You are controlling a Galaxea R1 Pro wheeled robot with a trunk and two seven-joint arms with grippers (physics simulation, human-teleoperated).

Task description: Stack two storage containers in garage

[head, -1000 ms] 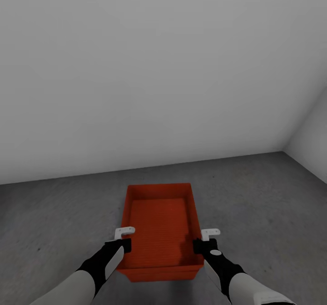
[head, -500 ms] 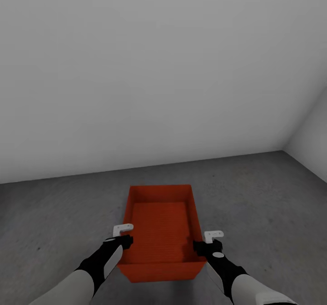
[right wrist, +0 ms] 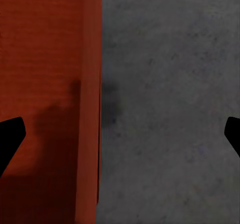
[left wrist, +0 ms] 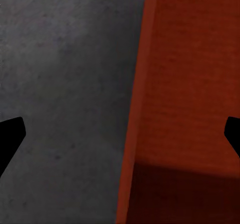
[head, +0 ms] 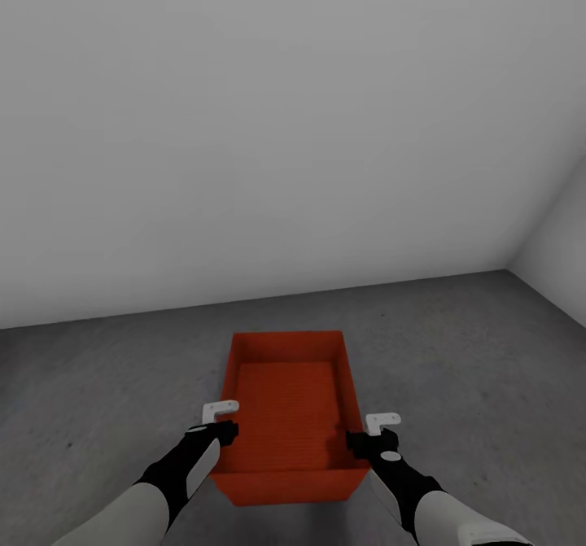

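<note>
- On the dark grey speckled floor of the garage, one orange-red storage container sits open-topped, its long axis running away from the robot toward the plain white-grey wall. A second wall meets the first at the far right corner.
- Container interior: empty; ribbed base visible; thin walls intact. Whether a second bin lies beneath it cannot be told from the head view.
- Left gripper: positioned at the container's left long wall, near the end closest to the robot. Its fingers are spread wide. In the left wrist view the two dark fingertips stand at opposite edges of the frame, with the container wall running between them, floor on one side and bin interior on the other. The fingers straddle the wall without closing on it; nothing is held.
- Right gripper: positioned at the container's right long wall, likewise near the robot's end. Fingers also spread wide. In the right wrist view the fingertips sit at opposite frame edges, the container wall between them, floor on the outer side. No contact with the wall is evident; nothing is held.
- Both forearms reach forward and down, roughly symmetrical about the bin.
- A soft shadow falls on the floor just beside the right wall of the container.
</note>
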